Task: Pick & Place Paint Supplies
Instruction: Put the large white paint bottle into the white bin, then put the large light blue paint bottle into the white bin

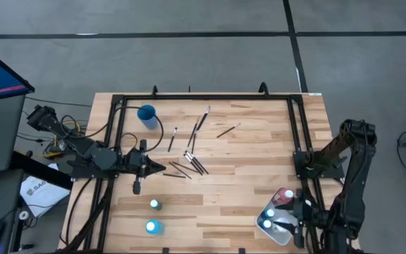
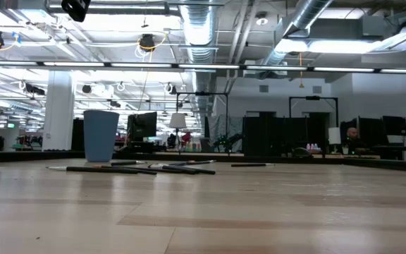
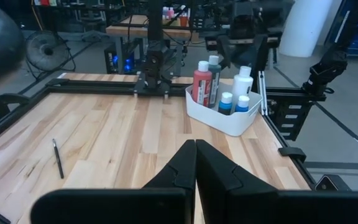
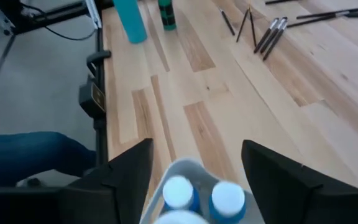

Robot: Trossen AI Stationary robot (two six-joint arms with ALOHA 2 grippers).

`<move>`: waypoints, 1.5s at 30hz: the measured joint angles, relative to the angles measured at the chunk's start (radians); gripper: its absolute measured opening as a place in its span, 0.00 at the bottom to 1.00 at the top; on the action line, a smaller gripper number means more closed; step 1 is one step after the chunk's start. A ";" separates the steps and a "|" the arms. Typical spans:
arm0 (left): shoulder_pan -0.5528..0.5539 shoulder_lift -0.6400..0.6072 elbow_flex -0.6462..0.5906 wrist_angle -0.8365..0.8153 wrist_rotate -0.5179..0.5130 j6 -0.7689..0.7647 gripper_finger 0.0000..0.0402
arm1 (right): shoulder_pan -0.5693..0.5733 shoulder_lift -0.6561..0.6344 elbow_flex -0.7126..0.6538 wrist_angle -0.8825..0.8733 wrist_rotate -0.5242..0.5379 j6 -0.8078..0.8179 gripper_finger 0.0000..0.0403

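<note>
Wooden table (image 1: pixel 245 176) held the white tray (image 1: pixel 276 227) of bottles (image 3: pixel 202 83) at its right front corner. Right gripper (image 4: pixel 194 163) hung over it, jaws apart; left gripper (image 1: pixel 162 168) waited, jaws together, beside scattered brushes (image 1: pixel 189 164). Two bottles (image 1: pixel 154 215) stood loose; a careless sweep could topple them.

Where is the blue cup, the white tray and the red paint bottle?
blue cup (image 1: pixel 146 113): high view, on its round rim.
white tray (image 3: pixel 229 121): left wrist view, on its front wall.
red paint bottle (image 3: pixel 202 85): left wrist view, on its red body.
</note>
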 joint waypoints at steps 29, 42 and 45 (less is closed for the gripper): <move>-0.349 0.189 0.000 -0.099 0.237 -0.276 0.36 | -0.235 -0.206 0.000 0.328 -0.047 -0.699 0.59; -0.359 0.269 0.000 -0.090 0.265 -0.344 0.44 | -0.251 -0.206 0.000 0.331 -0.088 -0.712 0.59; -0.359 0.245 0.000 -0.090 0.274 -0.346 0.48 | -0.251 -0.206 0.000 0.331 -0.091 -0.712 0.59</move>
